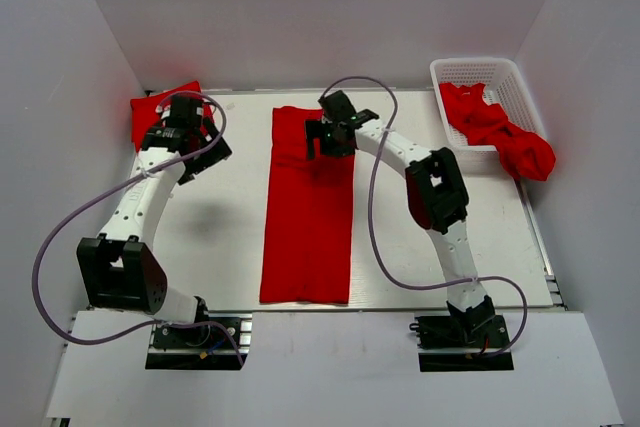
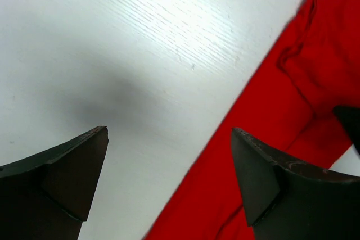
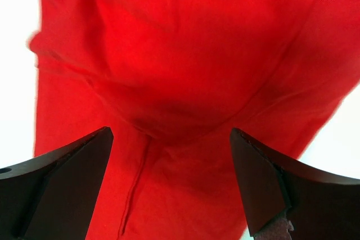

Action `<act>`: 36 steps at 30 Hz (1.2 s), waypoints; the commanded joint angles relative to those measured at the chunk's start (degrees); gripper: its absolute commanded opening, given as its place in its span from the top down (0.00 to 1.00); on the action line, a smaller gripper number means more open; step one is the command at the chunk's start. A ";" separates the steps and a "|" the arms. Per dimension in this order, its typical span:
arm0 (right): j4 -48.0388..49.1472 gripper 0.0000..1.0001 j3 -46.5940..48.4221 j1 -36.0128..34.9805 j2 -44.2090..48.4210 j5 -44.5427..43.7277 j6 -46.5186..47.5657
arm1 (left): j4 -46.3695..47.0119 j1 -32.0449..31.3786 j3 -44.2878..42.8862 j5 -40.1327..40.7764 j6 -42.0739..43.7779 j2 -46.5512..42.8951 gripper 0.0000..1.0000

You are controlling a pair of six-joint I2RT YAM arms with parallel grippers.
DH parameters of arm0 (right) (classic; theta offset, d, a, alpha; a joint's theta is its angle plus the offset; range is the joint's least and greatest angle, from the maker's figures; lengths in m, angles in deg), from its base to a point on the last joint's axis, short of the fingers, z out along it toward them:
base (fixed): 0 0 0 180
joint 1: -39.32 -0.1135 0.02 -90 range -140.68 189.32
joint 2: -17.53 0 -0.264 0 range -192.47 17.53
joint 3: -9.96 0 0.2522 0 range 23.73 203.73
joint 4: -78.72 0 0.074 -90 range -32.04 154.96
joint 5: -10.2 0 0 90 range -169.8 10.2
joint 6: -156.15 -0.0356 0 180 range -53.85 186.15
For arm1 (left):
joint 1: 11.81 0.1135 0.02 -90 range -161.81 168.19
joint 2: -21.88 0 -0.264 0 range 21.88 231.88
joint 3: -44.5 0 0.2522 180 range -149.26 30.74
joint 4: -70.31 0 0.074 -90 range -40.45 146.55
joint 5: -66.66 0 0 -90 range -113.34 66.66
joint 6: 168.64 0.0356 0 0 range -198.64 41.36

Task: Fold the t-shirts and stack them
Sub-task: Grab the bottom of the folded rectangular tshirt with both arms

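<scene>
Right hand (image 3: 170, 133) above t-shirt (image 1: 308, 227), lengthwise near-far

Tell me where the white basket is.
In the top view, the white basket sits at the far right corner of the table, crumpled red t-shirts spilling over its near edge.

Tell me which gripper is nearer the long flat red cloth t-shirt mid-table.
Right. The right gripper hangs open over the far end of that t-shirt; the left gripper is off to its left.

The left arm (image 1: 135, 202) and right arm (image 1: 395, 147) reach forward, wrists tipped down. The left gripper (image 2: 169, 133) and right gripper (image 3: 169, 133) hang with jaws spread wide, nothing between them.
</scene>
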 commanded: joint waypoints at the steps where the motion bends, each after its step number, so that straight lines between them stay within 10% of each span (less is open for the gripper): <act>1: -4.14 0.10 1.34 -0.21 -3.63 -5.07 -2.84 | 3.09 3.02 1.90 -1.31 1.60 -2.01 0.00; 10: -8.18 0.10 17.51 1.63 -16.56 -10.36 -4.60 | 7.14 7.25 6.65 -10.81 3.45 -0.43 0.00; 21: 13.69 0.10 24.82 7.00 -21.76 -3.06 -5.13 | 5.82 6.11 6.49 -24.00 10.13 10.29 0.00; 26: 15.54 0.10 16.31 6.82 -11.49 2.55 1.53 | 7.93 2.69 8.41 -28.67 11.37 8.72 0.00; 36: 25.04 0.10 -30.18 5.24 28.57 9.07 5.42 | 8.63 -12.61 21.66 -26.47 6.62 -3.05 0.00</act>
